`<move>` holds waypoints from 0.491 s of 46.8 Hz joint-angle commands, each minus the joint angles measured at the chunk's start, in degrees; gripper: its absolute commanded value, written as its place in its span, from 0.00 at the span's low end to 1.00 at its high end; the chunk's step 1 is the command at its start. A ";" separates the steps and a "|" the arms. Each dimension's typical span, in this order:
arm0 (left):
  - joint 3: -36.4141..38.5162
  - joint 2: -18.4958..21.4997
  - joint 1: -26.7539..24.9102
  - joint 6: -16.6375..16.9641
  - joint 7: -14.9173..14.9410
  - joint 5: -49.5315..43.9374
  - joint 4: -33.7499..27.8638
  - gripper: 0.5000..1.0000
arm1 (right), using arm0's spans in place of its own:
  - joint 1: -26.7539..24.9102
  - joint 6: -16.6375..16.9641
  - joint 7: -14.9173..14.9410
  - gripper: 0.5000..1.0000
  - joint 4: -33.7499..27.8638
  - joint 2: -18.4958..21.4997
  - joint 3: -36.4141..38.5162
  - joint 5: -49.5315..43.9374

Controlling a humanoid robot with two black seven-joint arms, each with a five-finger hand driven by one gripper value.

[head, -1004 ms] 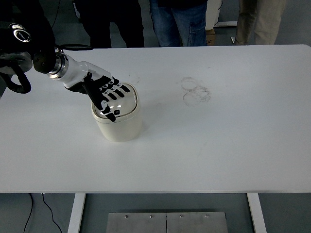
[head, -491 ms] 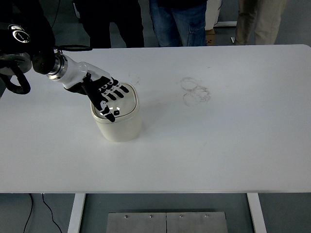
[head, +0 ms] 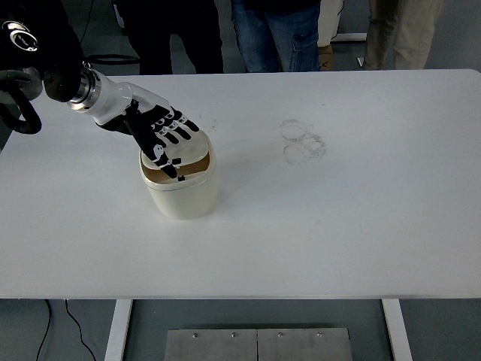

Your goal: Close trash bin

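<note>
one white table fills most of the head view, its near edge running along the bottom and two white legs showing beneath it. on the far side stand three people, seen only from the waist down: one in dark trousers, one in blue jeans, one in tan trousers.

one black arm comes in from the upper left, with a silver wrist band and a white forearm shell, and ends in the left hand. no other robot arm shows in the view.

one trash bin stands upright on the left-centre part of the table, well in from the near edge. it is a small cream-white tub with rounded corners and smooth, glossy walls. its flap lid is tilted, so a dark brownish gap shows along the left and front of the rim. what lies inside the bin cannot be told from here.

the left hand is above the bin's top, palm down, its black-and-white fingers spread apart and stretched out over the lid, gripping nothing. the thumb points down toward the front of the opening. whether the fingertips touch the lid cannot be told.

faint grey ring marks, roughly three overlapping circles, sit on the tabletop right of the bin and well apart from it.
</note>
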 commanded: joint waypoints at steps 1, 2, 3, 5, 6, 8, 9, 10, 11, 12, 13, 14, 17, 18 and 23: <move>0.04 -0.13 0.32 0.10 -0.01 -0.02 -0.11 1.00 | -0.01 -0.02 0.00 0.98 0.00 0.00 -0.07 0.00; 0.04 -0.13 0.41 0.02 -0.01 -0.02 -0.11 1.00 | -0.01 -0.02 0.00 0.98 0.00 0.00 0.02 0.00; 0.04 -0.13 0.50 0.02 -0.01 -0.02 -0.11 1.00 | -0.01 -0.02 0.00 0.98 0.00 0.00 0.02 0.00; 0.04 -0.22 0.50 0.02 -0.01 -0.02 -0.11 1.00 | -0.01 -0.02 0.00 0.98 0.00 0.00 0.02 0.00; 0.04 -0.22 0.50 0.02 -0.01 -0.02 -0.11 1.00 | -0.01 -0.02 0.00 0.98 0.00 0.00 0.02 0.00; 0.04 -0.40 0.50 0.02 -0.01 -0.02 -0.19 1.00 | -0.01 0.07 0.00 0.98 0.00 0.00 0.02 0.00; 0.04 -0.40 0.50 0.02 -0.01 -0.02 -0.19 1.00 | -0.01 -0.01 0.00 0.98 0.00 0.00 0.02 0.00; 0.04 -0.48 0.50 0.02 -0.01 -0.02 -0.19 1.00 | -0.01 -0.02 0.00 0.98 0.00 0.00 -0.07 0.00; 0.04 -0.57 0.50 0.02 -0.01 -0.02 -0.19 1.00 | -0.01 -0.02 0.00 0.98 0.00 0.00 -0.07 0.08; 0.04 -0.66 0.59 0.02 -0.01 -0.02 -0.37 1.00 | -0.01 -0.02 0.00 0.98 0.00 0.00 -0.07 0.00; 0.04 -0.66 0.67 0.02 -0.01 -0.02 -0.54 1.00 | -0.01 -0.02 0.00 0.98 0.00 0.00 0.02 0.00; 0.04 -0.66 0.76 0.02 -0.01 -0.02 -0.63 1.00 | -0.01 -0.02 0.00 0.98 0.00 0.00 0.02 0.00; 0.04 -0.75 0.85 0.10 -0.01 -0.02 -0.90 1.00 | -0.01 -0.02 0.00 0.98 0.00 0.00 0.02 0.00; 0.04 -0.75 0.85 0.02 -0.01 0.07 -0.90 1.00 | -0.01 -0.02 0.00 0.98 0.00 0.00 0.02 0.08; 0.04 -1.10 1.20 0.02 -0.01 -0.02 -0.98 1.00 | -0.01 -0.02 0.00 0.98 0.00 0.00 0.02 0.00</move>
